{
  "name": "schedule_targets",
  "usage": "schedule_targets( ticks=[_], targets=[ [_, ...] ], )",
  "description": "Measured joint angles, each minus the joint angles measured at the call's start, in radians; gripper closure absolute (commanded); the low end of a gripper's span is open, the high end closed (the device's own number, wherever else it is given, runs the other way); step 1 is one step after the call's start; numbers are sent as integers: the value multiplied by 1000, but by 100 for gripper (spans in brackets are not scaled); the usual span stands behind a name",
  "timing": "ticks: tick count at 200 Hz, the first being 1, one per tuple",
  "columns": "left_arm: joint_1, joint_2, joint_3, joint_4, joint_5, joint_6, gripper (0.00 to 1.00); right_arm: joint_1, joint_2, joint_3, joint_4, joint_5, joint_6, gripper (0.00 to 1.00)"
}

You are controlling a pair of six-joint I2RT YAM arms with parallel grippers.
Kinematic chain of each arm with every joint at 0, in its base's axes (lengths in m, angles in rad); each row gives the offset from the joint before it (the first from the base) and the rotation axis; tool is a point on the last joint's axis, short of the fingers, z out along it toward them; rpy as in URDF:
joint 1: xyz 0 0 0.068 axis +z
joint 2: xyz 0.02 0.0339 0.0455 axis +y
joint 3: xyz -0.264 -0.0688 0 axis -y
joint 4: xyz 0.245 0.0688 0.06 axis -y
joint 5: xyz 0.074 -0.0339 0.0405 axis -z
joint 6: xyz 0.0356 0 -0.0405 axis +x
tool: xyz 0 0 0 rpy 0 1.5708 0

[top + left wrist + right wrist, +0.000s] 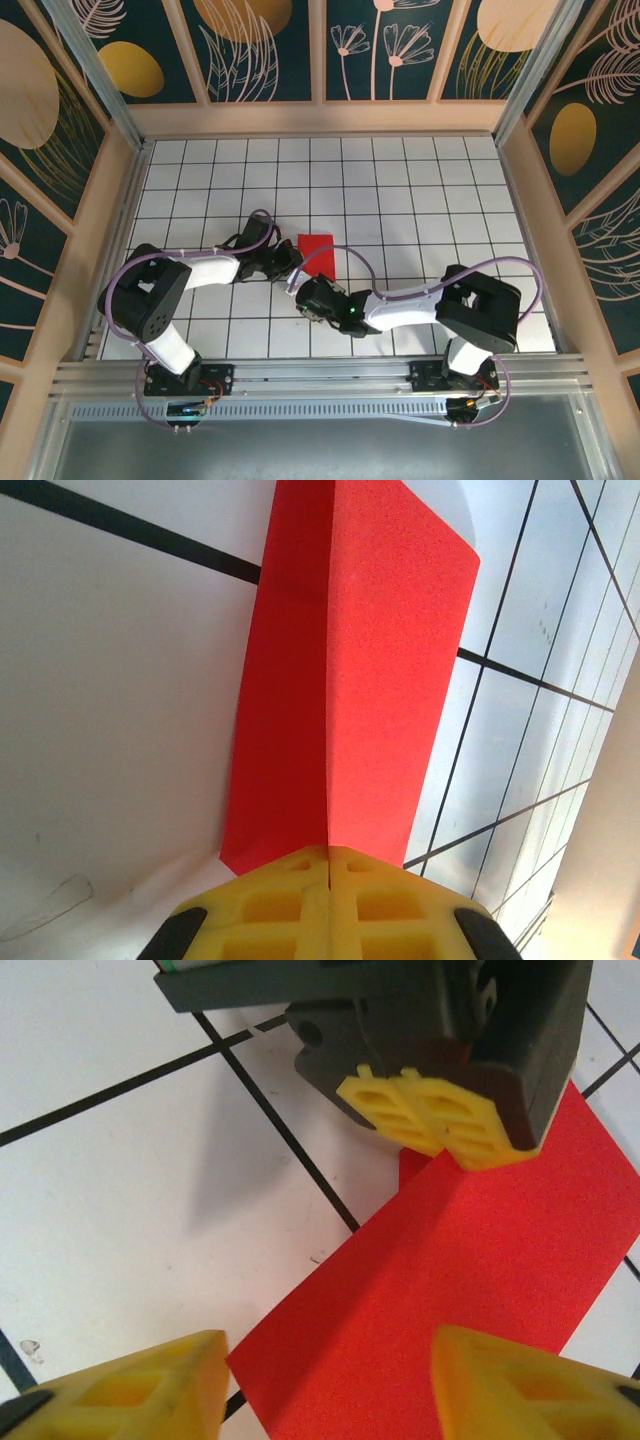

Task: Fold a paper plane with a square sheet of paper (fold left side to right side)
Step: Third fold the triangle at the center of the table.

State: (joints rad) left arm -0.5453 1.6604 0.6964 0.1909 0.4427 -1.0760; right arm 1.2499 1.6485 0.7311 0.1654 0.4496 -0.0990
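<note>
My top camera looks down from behind the arm bases (188,380) over the whole surface (420,170). Both wrist cameras sit very close, looking past the left end effector (328,865) and right end effector (330,1370); all share the red paper (320,252).

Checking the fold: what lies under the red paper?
White gridded table shows around the red paper, left end effector pinching its edge. Anything beneath the sheet is covered.

Square sheet of paper (380,680): thin red paper, matt, finely grained, sharply creased.
Fingers (130,1385) of right gripper (330,1380) and of left gripper (440,1145): yellow plastic, matt, moulded with ribbed cavities.
Tabletop (420,200): white, smooth, faintly glossy, black grid lines.
Rail (320,378) at 6 o'clock: brushed metal.
Frame (320,118) at 12 o'clock: pale wood.
</note>
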Motion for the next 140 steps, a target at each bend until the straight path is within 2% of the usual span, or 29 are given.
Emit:
schedule_targets(
  ticks=[53, 72, 110, 140],
  targets=[
    [-1, 1, 0, 0, 3, 0, 100, -3, 0, 5, 11, 1, 1, 85],
    [-1, 3, 1, 0, 3, 1, 99, -6, 0, 5, 7, -7, 9, 100],
    [0, 5, 12, -11, 2, 25, 81, -27, -11, 4, -10, -55, 48, 100],
    [31, -13, 28, -59, -9, 82, 70, -72, -52, -13, -21, -158, 96, 100]
  ],
)
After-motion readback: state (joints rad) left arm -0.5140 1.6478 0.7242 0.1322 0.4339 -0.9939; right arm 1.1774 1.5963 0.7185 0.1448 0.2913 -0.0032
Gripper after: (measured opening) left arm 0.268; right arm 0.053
